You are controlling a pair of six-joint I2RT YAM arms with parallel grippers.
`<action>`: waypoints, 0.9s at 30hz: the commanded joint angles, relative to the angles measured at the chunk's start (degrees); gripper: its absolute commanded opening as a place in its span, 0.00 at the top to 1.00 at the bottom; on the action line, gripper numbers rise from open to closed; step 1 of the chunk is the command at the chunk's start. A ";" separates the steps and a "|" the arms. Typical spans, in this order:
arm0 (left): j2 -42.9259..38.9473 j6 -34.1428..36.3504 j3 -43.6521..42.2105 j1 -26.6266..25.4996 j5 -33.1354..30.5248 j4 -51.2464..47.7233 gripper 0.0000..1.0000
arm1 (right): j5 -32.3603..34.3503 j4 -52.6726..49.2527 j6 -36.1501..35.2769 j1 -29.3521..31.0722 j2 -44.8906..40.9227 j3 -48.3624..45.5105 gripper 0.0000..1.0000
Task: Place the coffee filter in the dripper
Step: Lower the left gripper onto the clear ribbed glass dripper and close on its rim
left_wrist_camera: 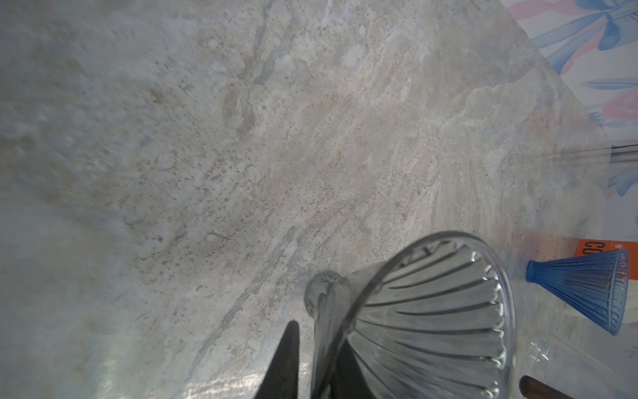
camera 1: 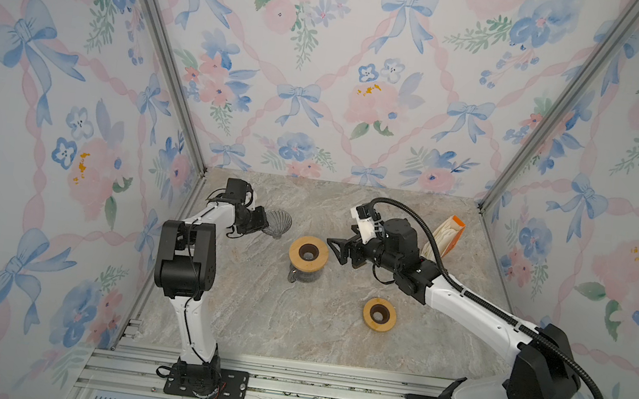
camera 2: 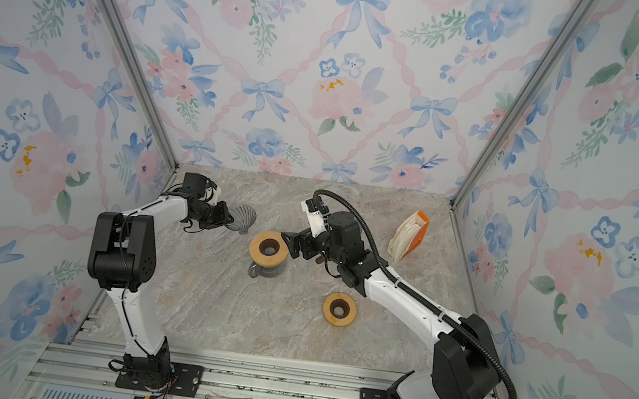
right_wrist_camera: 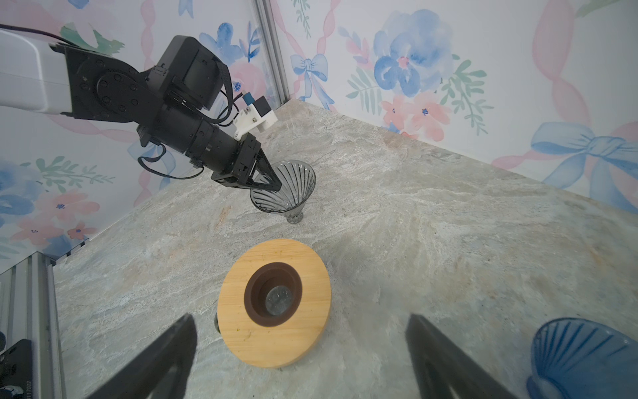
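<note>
a dripper (camera 1: 279, 222) sits at the back left of the table (camera 1: 251, 325), and a box of filters (camera 1: 447, 236) at the back right. a jug (camera 1: 301, 275) with a ring (camera 1: 296, 254) on top stands in the middle, and a second ring (camera 1: 367, 314) lies to its front right.

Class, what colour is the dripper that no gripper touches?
Blue. The dripper shows best in the left wrist view.

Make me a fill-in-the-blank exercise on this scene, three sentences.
1. The left gripper grips the clear glass dripper by its ____.
2. The right gripper hangs ____ near the wooden ring that sits on the glass carafe.
3. The filter box at the back is coloured ____.

Missing words: rim; open; orange
</note>
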 commanded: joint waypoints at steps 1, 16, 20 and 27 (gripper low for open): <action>-0.71 1.14 -0.06 0.05 0.66 -0.65 0.85 | 0.42 -0.35 -0.18 0.35 -1.52 -0.27 0.04; -1.72 0.97 -1.05 0.07 0.77 -0.67 0.98 | 0.58 -1.09 -1.35 0.46 -2.16 -0.31 0.03; -3.09 0.12 -1.11 0.06 1.06 -0.61 1.00 | 1.38 -1.26 -1.98 0.37 -2.20 -0.18 0.03; -7.74 -0.16 -1.49 -0.03 3.28 -0.63 1.00 | -0.20 -0.42 -2.02 0.29 -1.48 0.11 0.04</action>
